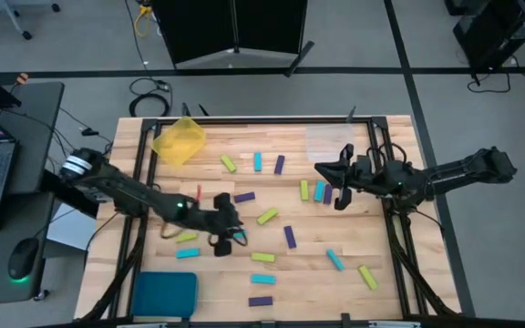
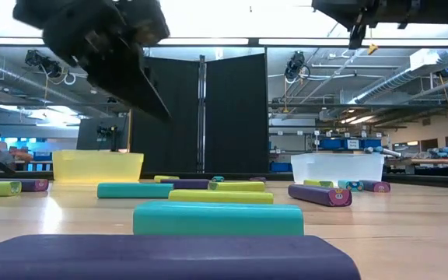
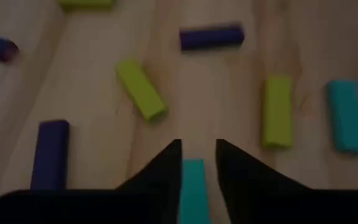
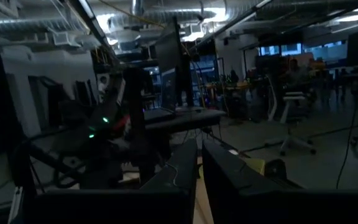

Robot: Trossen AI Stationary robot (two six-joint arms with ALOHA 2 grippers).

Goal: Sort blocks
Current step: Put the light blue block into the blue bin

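Note:
Several small blocks in yellow-green (image 1: 267, 217), cyan (image 1: 257, 161) and dark purple (image 1: 290, 237) lie flat and scattered over the wooden table. My left gripper (image 1: 231, 237) hangs above the table's middle near part and slants down. Its fingers stand a little apart, open. In the left wrist view a cyan block (image 3: 193, 186) shows on the table through the gap between the fingers (image 3: 197, 146). My right gripper (image 1: 322, 170) is raised at the right, points about level toward the left, and is shut on nothing (image 4: 199, 149). Three blocks (image 1: 317, 190) lie below it.
A yellow tray (image 1: 179, 141) lies at the far left, a clear tray (image 1: 331, 141) at the far right, and a teal tray (image 1: 164, 293) at the near left corner. Dark frame rails (image 1: 395, 246) run along both sides of the table.

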